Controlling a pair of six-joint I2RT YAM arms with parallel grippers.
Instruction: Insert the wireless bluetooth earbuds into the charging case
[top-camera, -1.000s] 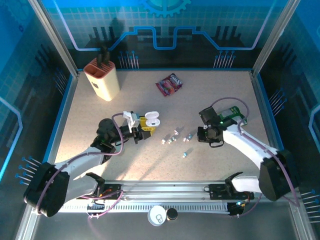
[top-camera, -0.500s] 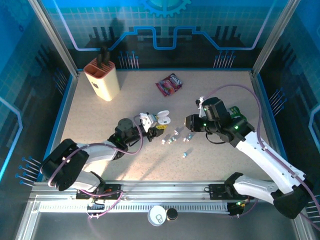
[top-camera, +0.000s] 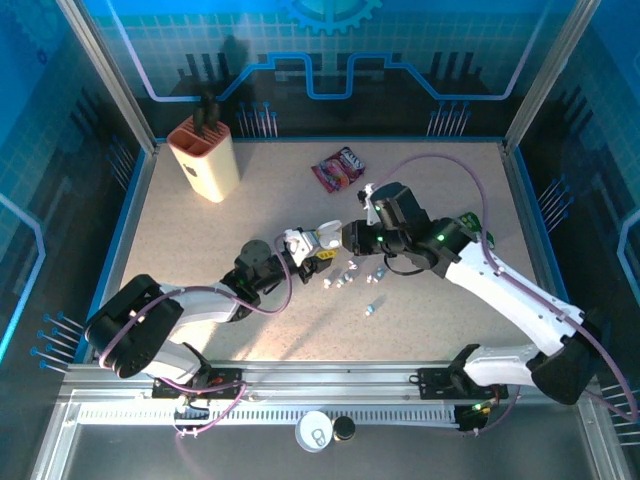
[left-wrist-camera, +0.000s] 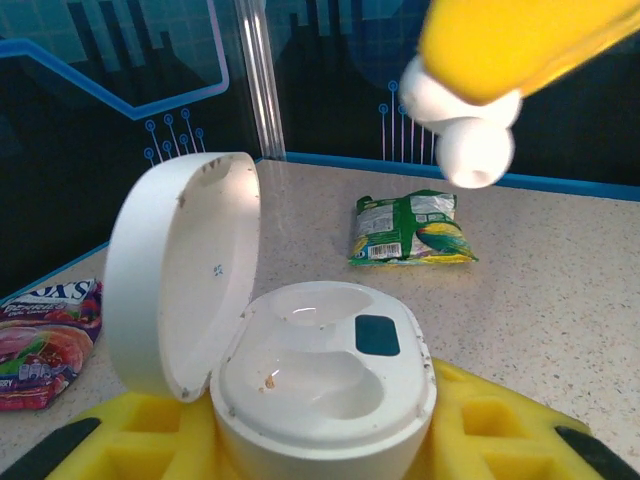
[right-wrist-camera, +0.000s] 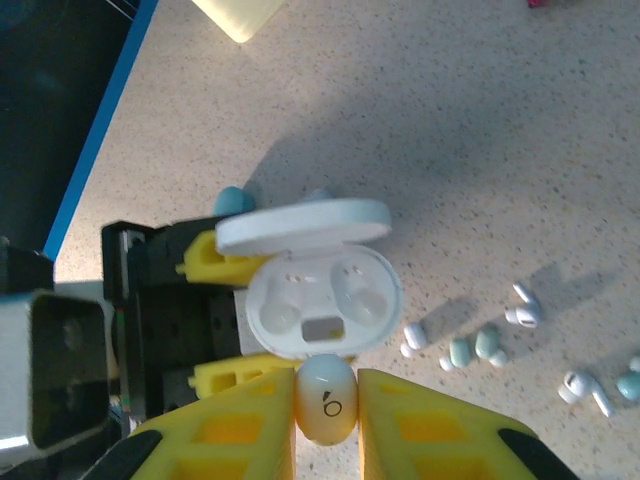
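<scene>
Both arms have come together near the middle of the table (top-camera: 230, 200). One second ago the right tool (right-wrist-camera: 327, 380) was far off on the right side, past the loose buds (top-camera: 350, 275). Now it sits just beside the case (left-wrist-camera: 320, 370). The left tool (left-wrist-camera: 320, 445) has also slid a little to the right to meet it.

The left tool is closed on the case and holds it by the bottom, one yellow finger on each side. The lid (left-wrist-camera: 180, 270) stands open, and both little holes inside look empty.

The right tool is closed on one white bud (right-wrist-camera: 327, 405), pinched between its yellow fingers. The bud is still a little way above the case and not in it yet.

I think the bud is about to go in, so this is an early step. The other buds lie on the table near the case. The bud must line up with a hole, or it may slip out.
</scene>
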